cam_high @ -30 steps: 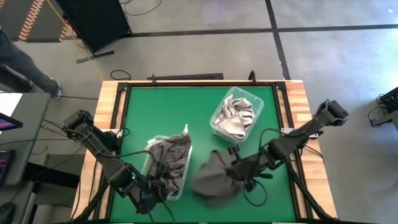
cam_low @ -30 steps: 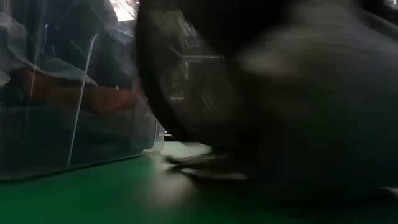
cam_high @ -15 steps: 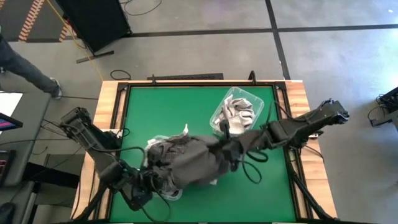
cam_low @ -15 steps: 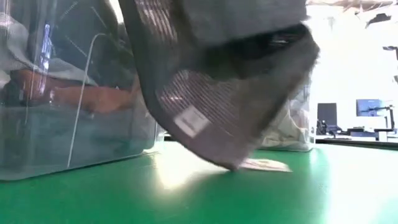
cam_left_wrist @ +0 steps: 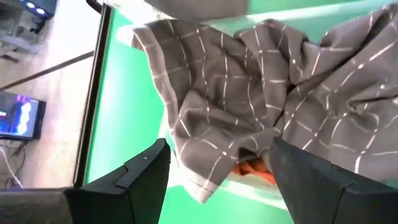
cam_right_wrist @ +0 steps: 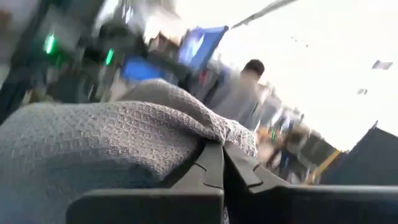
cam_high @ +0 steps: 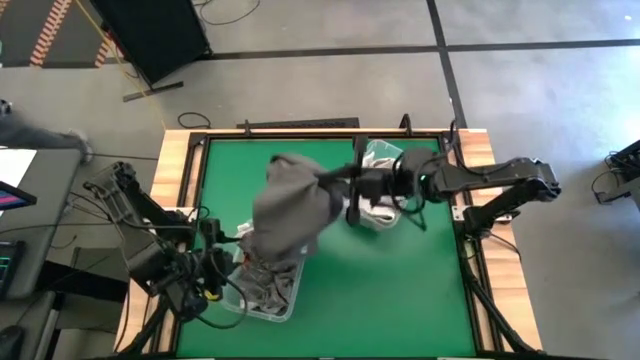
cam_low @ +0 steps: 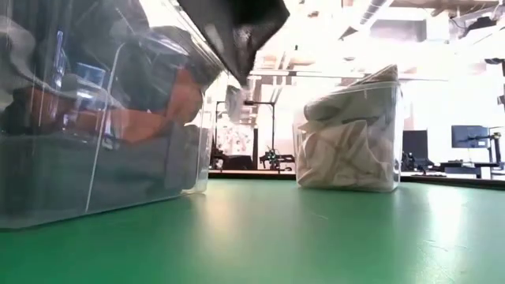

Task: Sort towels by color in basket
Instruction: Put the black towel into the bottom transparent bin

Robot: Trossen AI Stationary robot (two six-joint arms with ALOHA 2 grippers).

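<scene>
High view has the right gripper (cam_high: 340, 178) clamped on a dark grey towel (cam_high: 290, 208), dangling it over the near-left bin (cam_high: 236, 298) of dark cloths, so lowering and releasing looks next, while the left gripper (cam_high: 205, 285), fingers apart, waits beside that bin.

It looked like a robotics lab: a green-topped table (cam_high: 380, 290) stood on a concrete floor (cam_high: 330, 80) strewn with cables, with computer monitors (cam_low: 467, 136) glowing beyond.

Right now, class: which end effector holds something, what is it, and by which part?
The right end effector pinches the dark grey towel by its upper edge; the left end effector holds nothing.
</scene>
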